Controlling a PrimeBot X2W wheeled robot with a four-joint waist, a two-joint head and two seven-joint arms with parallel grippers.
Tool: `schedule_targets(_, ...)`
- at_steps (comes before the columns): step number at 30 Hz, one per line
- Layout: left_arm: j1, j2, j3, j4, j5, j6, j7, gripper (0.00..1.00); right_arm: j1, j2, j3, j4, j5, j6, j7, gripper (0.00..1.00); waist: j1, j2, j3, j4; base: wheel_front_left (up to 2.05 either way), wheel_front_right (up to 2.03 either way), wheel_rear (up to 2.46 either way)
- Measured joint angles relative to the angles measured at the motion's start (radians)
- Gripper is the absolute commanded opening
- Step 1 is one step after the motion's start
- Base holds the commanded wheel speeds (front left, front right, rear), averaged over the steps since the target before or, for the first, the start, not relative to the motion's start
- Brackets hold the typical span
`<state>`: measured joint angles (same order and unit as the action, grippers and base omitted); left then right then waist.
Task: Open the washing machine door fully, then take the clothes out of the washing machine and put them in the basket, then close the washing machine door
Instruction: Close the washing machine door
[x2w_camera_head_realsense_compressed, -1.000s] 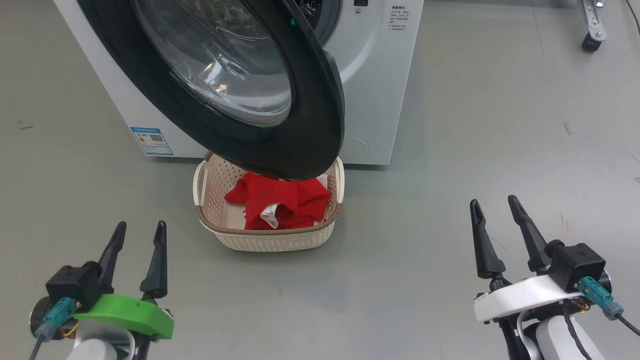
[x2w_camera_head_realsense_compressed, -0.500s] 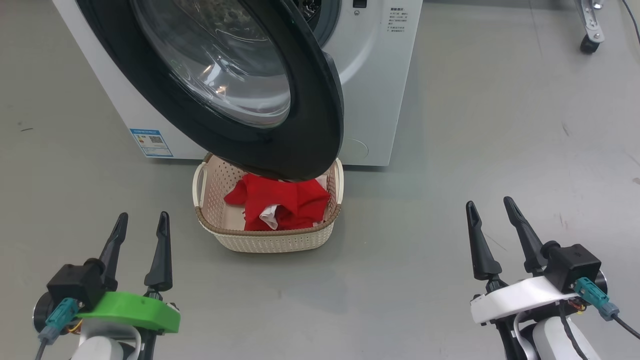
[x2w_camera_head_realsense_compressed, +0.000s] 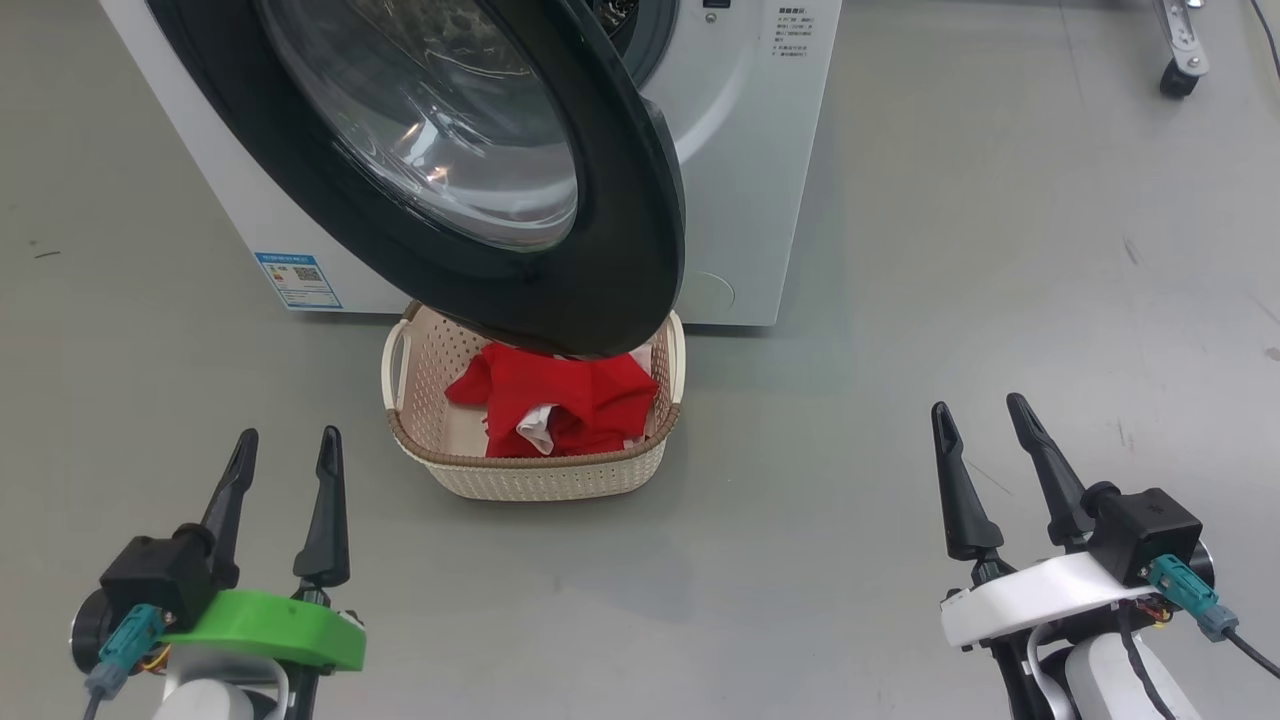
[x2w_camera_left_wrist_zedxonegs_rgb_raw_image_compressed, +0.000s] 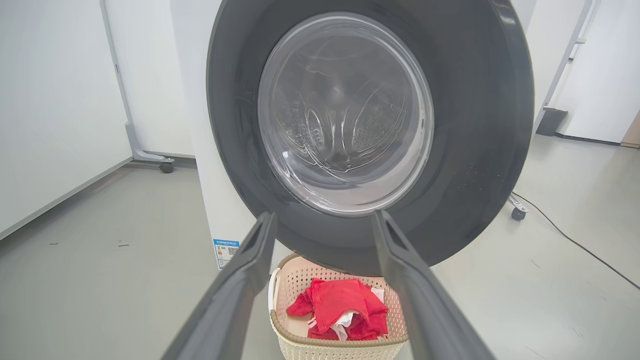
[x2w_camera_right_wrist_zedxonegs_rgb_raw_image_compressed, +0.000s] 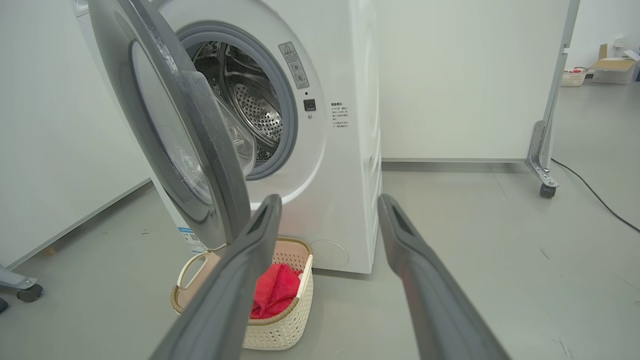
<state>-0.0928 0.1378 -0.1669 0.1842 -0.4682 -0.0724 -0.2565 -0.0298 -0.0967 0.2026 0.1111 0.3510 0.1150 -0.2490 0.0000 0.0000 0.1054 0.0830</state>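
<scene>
At the near left, the left gripper (x2w_camera_head_realsense_compressed: 288, 434), two long dark fingers on a green mount, hangs above the plain grey floor (x2w_camera_head_realsense_compressed: 850, 520). Its jaws are spread apart with nothing between them.

Farther off stands the big white boxy front-loading washing machine (x2w_camera_head_realsense_compressed: 750, 150), with a small blue sticker (x2w_camera_head_realsense_compressed: 298, 280) low on its left front. Its large round washing machine door (x2w_camera_head_realsense_compressed: 450, 140), glossy black rim around a bulging clear glass window, is swung out toward the near side (the right wrist view shows the steel drum (x2w_camera_right_wrist_zedxonegs_rgb_raw_image_compressed: 250, 110) behind it).

Below the door's lower edge, on the floor just in front of the machine, sits the small cream perforated plastic basket (x2w_camera_head_realsense_compressed: 530, 463) with a brown woven-look rim. The bright red soft clothes (x2w_camera_head_realsense_compressed: 560, 400), showing some white lining, lie bunched inside it.

At the near right, the right gripper (x2w_camera_head_realsense_compressed: 977, 403), dark fingers on a white mount, is well apart from the basket. Its jaws are likewise wide and empty.

At the far right stands a metal frame leg on a black caster (x2w_camera_head_realsense_compressed: 1178, 78).
</scene>
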Motion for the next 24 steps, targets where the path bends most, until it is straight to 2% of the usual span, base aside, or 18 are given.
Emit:
schedule_targets(14,0.012,-0.025,0.015,0.000,0.022,-0.015,0.000,1.00,0.000,0.000,0.000,0.000,0.000,0.001,0.000,1.00,0.0000,0.0000,0.007,0.001,0.00,0.00,0.00)
schedule_targets(15,0.012,-0.027,0.016,0.000,0.023,-0.018,0.000,1.00,0.000,0.000,0.001,0.000,0.000,0.001,0.000,0.26,0.0000,0.0000,0.008,0.001,0.00,0.00,0.00)
schedule_targets(16,0.012,-0.028,0.016,-0.001,0.025,-0.021,0.000,1.00,0.000,-0.001,0.001,-0.002,0.000,0.001,0.000,0.00,0.0000,0.0000,0.009,0.002,0.00,0.00,0.00)
schedule_targets(24,0.012,-0.039,0.014,-0.012,0.032,-0.030,0.000,1.00,-0.005,-0.043,0.042,-0.034,-0.036,0.007,0.000,0.00,0.0000,0.0000,0.040,0.011,0.00,0.00,0.00)
